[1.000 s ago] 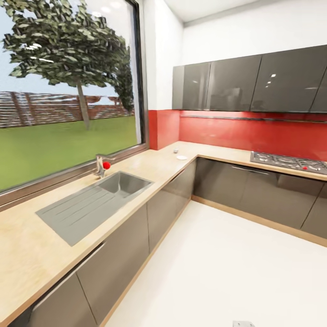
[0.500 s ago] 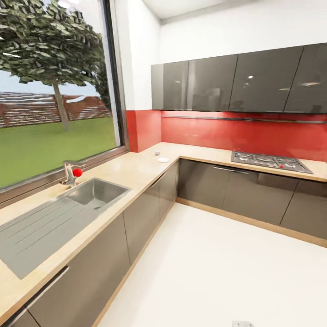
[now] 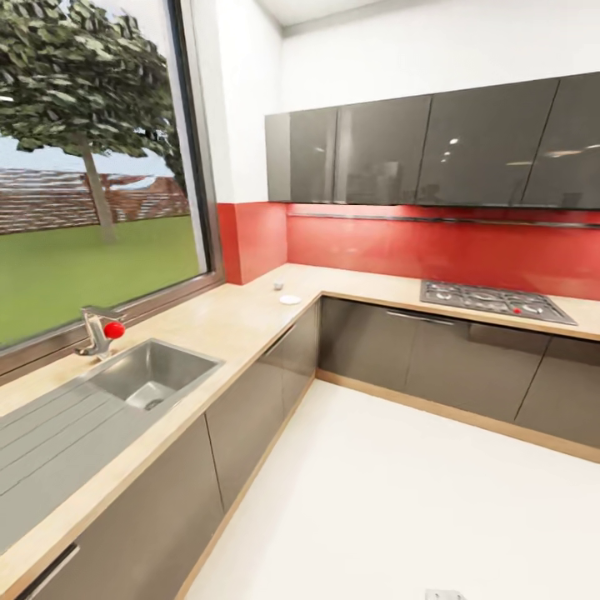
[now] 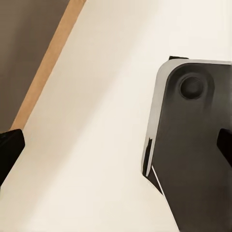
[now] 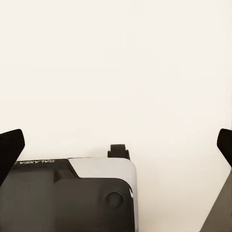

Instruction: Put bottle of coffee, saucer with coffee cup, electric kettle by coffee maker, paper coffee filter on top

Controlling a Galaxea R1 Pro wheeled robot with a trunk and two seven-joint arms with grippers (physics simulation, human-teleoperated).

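The kitchen countertop point(image 3: 242, 321) runs in an L under the window and along the red wall. Near its inner corner lies a small white saucer point(image 3: 290, 299), and just behind it stands a tiny white coffee cup point(image 3: 278, 285), apart from the saucer. In the left wrist view my left gripper point(image 4: 116, 150) is open over the pale floor, its dark fingertips point(image 4: 9, 147) at the picture's sides with nothing between them. My right gripper point(image 5: 116, 147) is likewise open and empty, fingertips point(image 5: 10, 145) wide apart. The coffee maker, bottle of coffee, paper coffee filter, electric kettle and kitchen shelf are out of view.
A steel sink point(image 3: 142, 375) with a red-knobbed tap point(image 3: 102, 331) sits under the window. A gas hob point(image 3: 492, 302) is set in the far counter, with dark wall cabinets point(image 3: 433, 150) above. The robot's base point(image 4: 198, 145) shows beneath both wrists on the white floor point(image 3: 392, 500).
The whole head view has shifted: sink and window slid toward the left, the hob came further in. That is camera motion; nothing on the counter moved.
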